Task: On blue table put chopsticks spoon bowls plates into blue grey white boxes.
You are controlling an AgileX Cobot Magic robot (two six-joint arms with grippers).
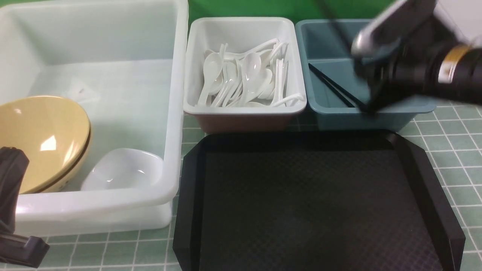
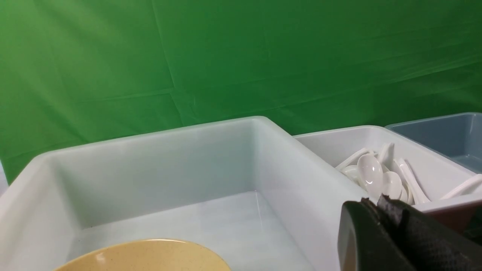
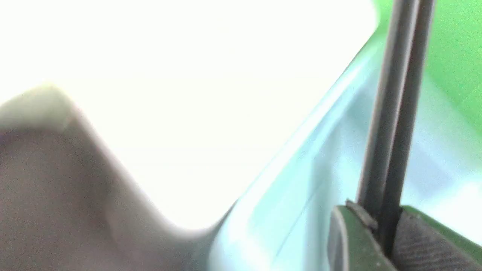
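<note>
My right gripper (image 1: pixel 371 107) is shut on the black chopsticks (image 1: pixel 331 86) and holds them slanted above the blue-grey tub (image 1: pixel 376 116). The right wrist view shows the two sticks (image 3: pixel 395 113) pinched between the jaws (image 3: pixel 380 226). The tan bowls (image 1: pixel 41 139) lie stacked and tilted in the large translucent white bin (image 1: pixel 177 113), with a small white plate (image 1: pixel 122 169) beside them. Several white spoons (image 1: pixel 244 75) fill the small white tub (image 1: pixel 244 110). My left gripper (image 2: pixel 376 203) is shut and empty, near the bin's front left corner (image 1: pixel 13 158).
A black octagonal tray (image 1: pixel 308 203) lies on the tiled table (image 1: pixel 452 150) in front of the two smaller tubs. A green backdrop stands behind the boxes. The left wrist view shows a bowl's rim (image 2: pixel 150 256) and the spoons (image 2: pixel 372 175).
</note>
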